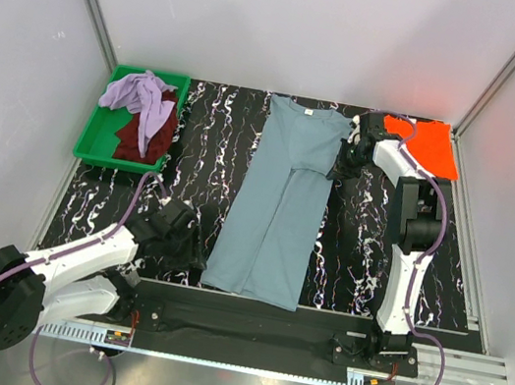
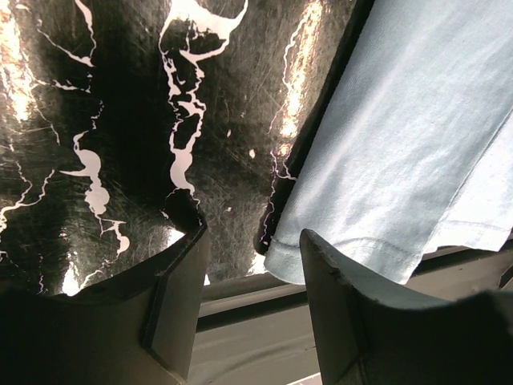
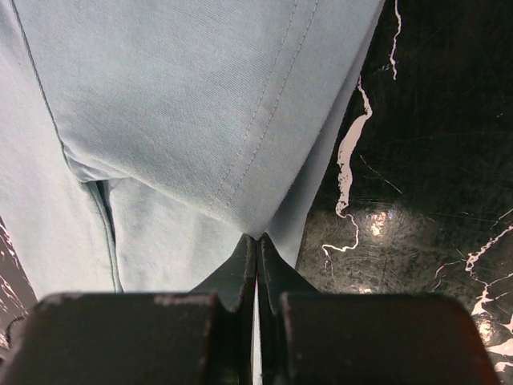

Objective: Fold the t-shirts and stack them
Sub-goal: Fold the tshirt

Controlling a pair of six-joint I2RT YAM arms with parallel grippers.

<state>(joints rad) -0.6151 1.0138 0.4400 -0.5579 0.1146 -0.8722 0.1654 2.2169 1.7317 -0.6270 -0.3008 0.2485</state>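
The dusty blue-grey t-shirt lies lengthwise on the black marbled table, its sides folded in. My right gripper is at the shirt's right sleeve. In the right wrist view the gripper is shut, pinching a corner of the sleeve cloth. My left gripper is open just left of the shirt's near left corner. In the left wrist view the gripper frames the hem corner without touching it. The bright orange t-shirt lies flat at the far right. The lavender and dark maroon t-shirts lie crumpled in the tray.
A green plastic tray stands at the far left corner. A metal rail runs along the table's near edge, close under my left gripper. White walls enclose the table on three sides.
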